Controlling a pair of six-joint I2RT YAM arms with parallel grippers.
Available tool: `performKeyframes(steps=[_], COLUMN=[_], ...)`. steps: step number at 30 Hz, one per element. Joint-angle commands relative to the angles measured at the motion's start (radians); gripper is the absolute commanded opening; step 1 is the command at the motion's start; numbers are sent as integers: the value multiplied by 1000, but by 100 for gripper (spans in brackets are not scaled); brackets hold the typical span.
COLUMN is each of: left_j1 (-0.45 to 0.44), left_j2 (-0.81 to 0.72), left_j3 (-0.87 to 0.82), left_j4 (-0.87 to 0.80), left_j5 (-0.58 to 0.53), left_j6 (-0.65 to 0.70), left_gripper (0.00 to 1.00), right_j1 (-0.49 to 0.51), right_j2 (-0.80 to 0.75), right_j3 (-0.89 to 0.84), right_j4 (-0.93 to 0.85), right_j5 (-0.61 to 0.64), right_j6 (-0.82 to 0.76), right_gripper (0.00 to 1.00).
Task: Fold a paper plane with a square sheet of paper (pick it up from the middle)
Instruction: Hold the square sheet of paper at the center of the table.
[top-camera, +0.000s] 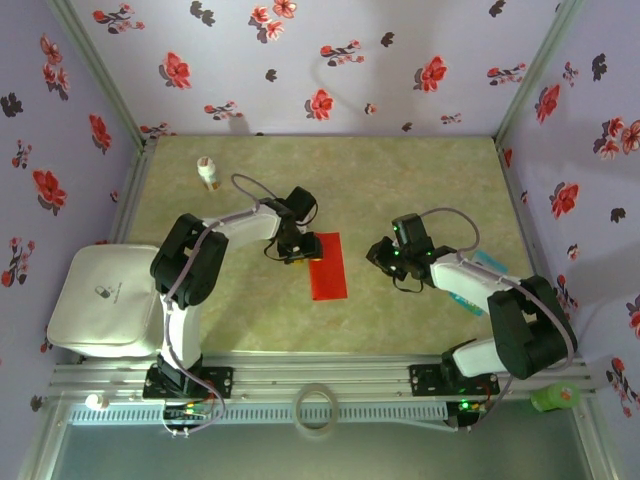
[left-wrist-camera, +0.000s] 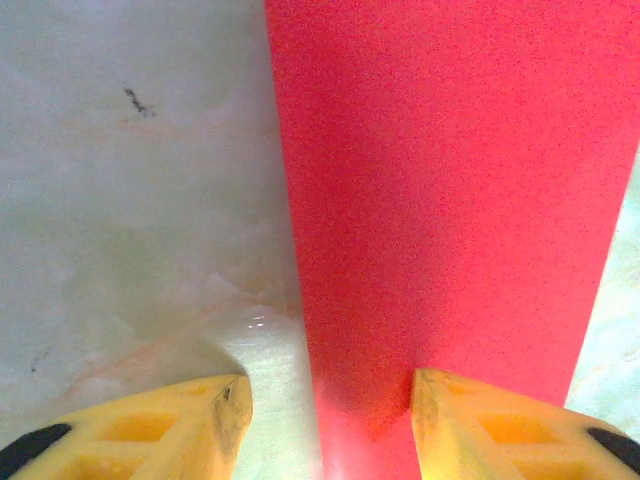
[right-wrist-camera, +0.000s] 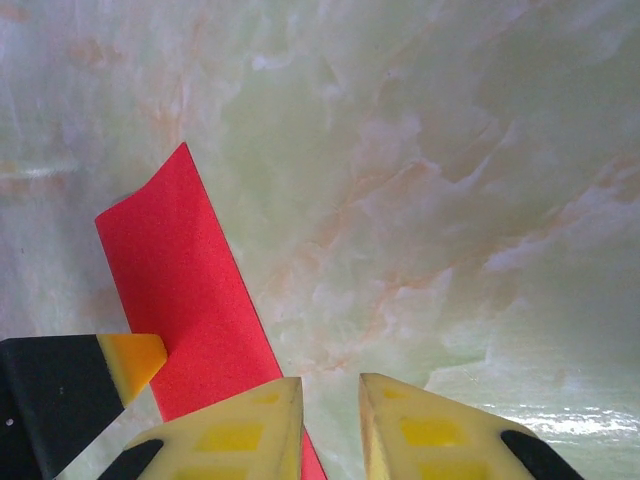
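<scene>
Leftmost, a white lidded box (top-camera: 105, 300) lies at the table's (top-camera: 420, 190) near-left edge; its small dark logo is too small to read. A small white bottle with an orange band (top-camera: 208, 174) stands upright, far left, its label unreadable.

The left gripper (left-wrist-camera: 330, 400) is down at the far-left edge of the square sheet of paper (top-camera: 327, 266). Its yellow fingers (left-wrist-camera: 470, 425) are moderately apart, holding nothing: one is over bare marbled tabletop, the other on the red paper.

The paper lies mid-table as a narrow plain red rectangle, its long side running near to far.

To its right, close but apart from it, is the right gripper (right-wrist-camera: 330, 400), fingers almost together with a narrow slit and nothing between them. A teal-and-white card (top-camera: 489, 262) lies under the right arm.
</scene>
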Motion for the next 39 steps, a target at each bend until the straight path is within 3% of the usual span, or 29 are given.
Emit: performKeyframes(steps=[1, 39], left_j1=[3, -1], left_j2=[55, 12], left_j3=[-31, -10], left_j4=[-28, -114], left_j5=[-129, -258], left_j6=[-16, -33], left_gripper=[49, 49], right_j1=[-1, 10], right_j2=[13, 53], right_j3=[-9, 1], right_j4=[25, 53], right_j5=[-9, -48], right_j6=[17, -6], right_gripper=[22, 24])
